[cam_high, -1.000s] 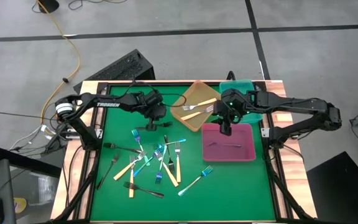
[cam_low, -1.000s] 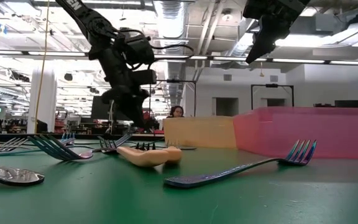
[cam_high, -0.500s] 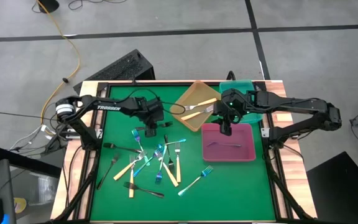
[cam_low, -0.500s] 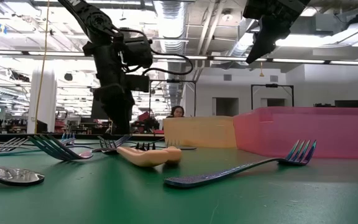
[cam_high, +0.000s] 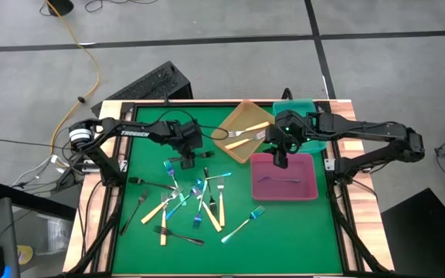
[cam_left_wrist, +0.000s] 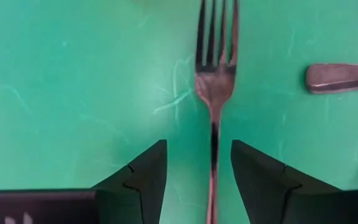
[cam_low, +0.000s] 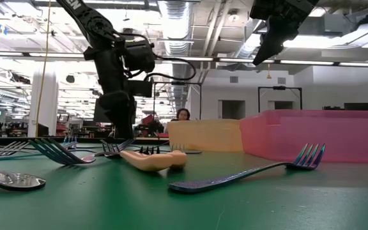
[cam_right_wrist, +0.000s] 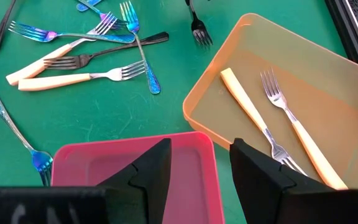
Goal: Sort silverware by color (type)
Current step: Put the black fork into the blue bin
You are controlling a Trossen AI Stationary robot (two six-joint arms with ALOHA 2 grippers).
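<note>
- Left end effector (cam_left_wrist: pixel 194 177), fingers spread, straddles a dark fork (cam_left_wrist: pixel 214 74); its handle runs lengthwise between them, nearer one finger.
- Right end effector (cam_right_wrist: pixel 194 171) hangs released over the pink tray (cam_right_wrist: pixel 191 162), farther off.

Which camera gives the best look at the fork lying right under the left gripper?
The left wrist view: the dark fork fills the picture, its handle between the open left gripper. The high view shows only a dark sliver; the low view barely shows it; the right wrist view shows its tines at the top edge.
</note>
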